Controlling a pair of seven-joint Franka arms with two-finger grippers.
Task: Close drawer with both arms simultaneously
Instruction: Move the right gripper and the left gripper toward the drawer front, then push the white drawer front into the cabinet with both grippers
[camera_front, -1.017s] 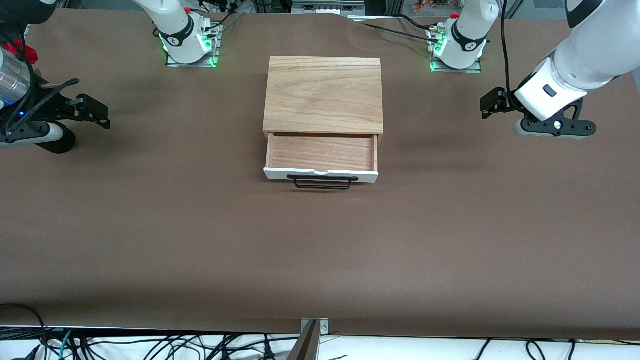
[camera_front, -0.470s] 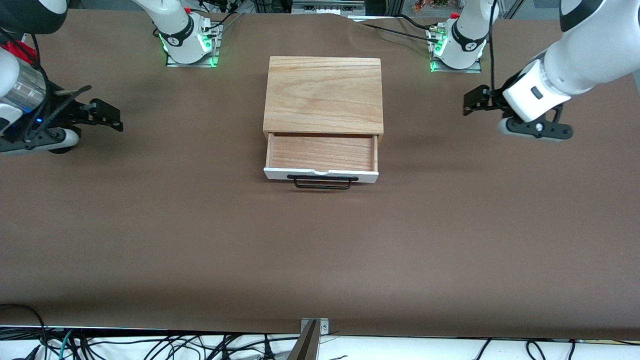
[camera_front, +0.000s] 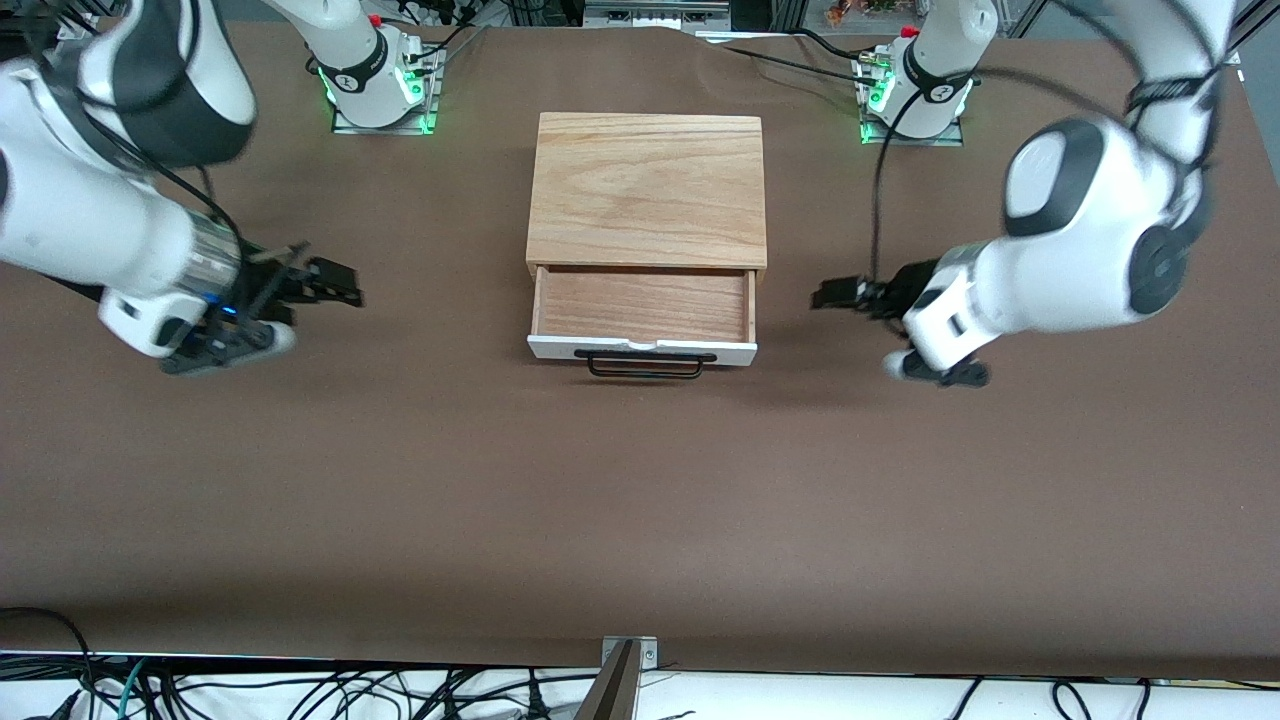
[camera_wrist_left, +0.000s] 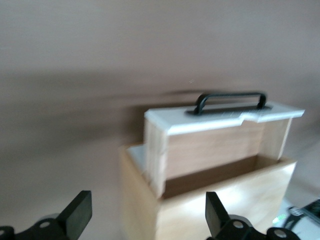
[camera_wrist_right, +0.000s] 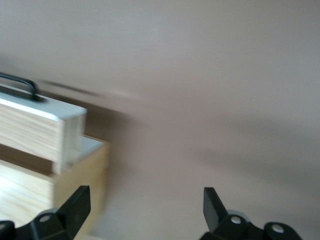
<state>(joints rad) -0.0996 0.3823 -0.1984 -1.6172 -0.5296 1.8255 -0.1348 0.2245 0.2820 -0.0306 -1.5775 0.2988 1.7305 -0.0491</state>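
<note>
The drawer (camera_front: 642, 305) stands pulled out of the oak box (camera_front: 648, 190), with its white front panel (camera_front: 642, 349) and black handle (camera_front: 645, 366) facing the front camera. My left gripper (camera_front: 828, 294) is open and empty over the table beside the drawer, toward the left arm's end. My right gripper (camera_front: 343, 285) is open and empty beside the drawer, toward the right arm's end. In the left wrist view my gripper (camera_wrist_left: 147, 215) faces the box's corner, below the drawer's panel (camera_wrist_left: 220, 120). In the right wrist view my gripper (camera_wrist_right: 145, 205) faces bare table beside the panel (camera_wrist_right: 45, 111).
The brown table cover (camera_front: 640, 500) spreads wide around the box. The arm bases with green lights (camera_front: 380, 95) (camera_front: 915, 95) stand farther from the front camera than the box. Cables (camera_front: 300, 690) hang below the table's near edge.
Both arms have swung in from the table's ends toward the drawer's sides and come nearer to the front camera. The drawer has not moved.
</note>
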